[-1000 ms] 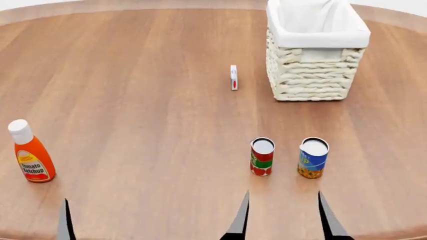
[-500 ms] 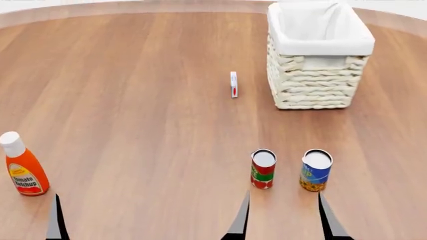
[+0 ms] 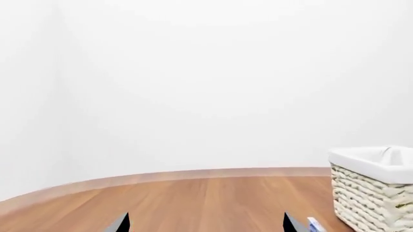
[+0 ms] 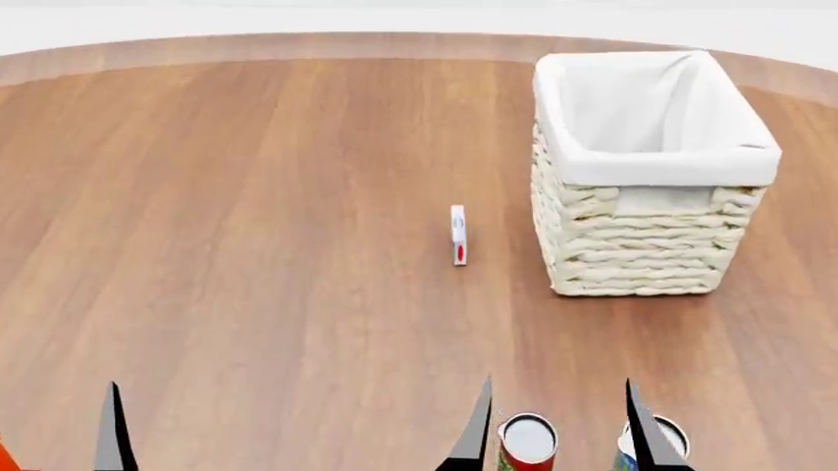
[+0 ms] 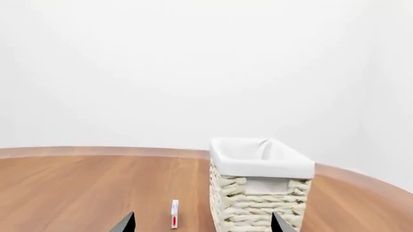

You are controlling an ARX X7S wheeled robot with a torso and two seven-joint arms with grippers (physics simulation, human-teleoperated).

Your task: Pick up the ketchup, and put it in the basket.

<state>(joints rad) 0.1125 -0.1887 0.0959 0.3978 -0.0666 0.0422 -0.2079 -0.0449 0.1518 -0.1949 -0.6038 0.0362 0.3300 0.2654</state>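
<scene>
Ketchup (image 4: 4, 458) shows only as a sliver of orange-red at the head view's lower-left corner, on the table (image 4: 262, 245) at the robot's left, just outside the left gripper's (image 4: 294, 432) fingertip; cap and label are out of frame, so whether it stands upright cannot be told from here. As a plastic squeeze bottle it should be fairly light, with smooth walls that give under pressure (a hard pinch would dent it or let it slip). By that judgement the best hold is across the body below the shoulder, jaws square to the sides, not on the narrow cap, where it could swing.

The left gripper is spread wide, with nothing between its fingers, and the bottle lies to its outer side, not between them. The right gripper (image 4: 639, 437) also looks parted and empty, its fingertip in front of a blue can (image 4: 670, 438), with a red-and-green can (image 4: 528, 444) just beside it.

Farther out, a small white box (image 4: 458, 234) stands alone near the middle of the table, and the basket (image 4: 649, 211) sits at the far right, well apart from the bottle, its liner open upward.
</scene>
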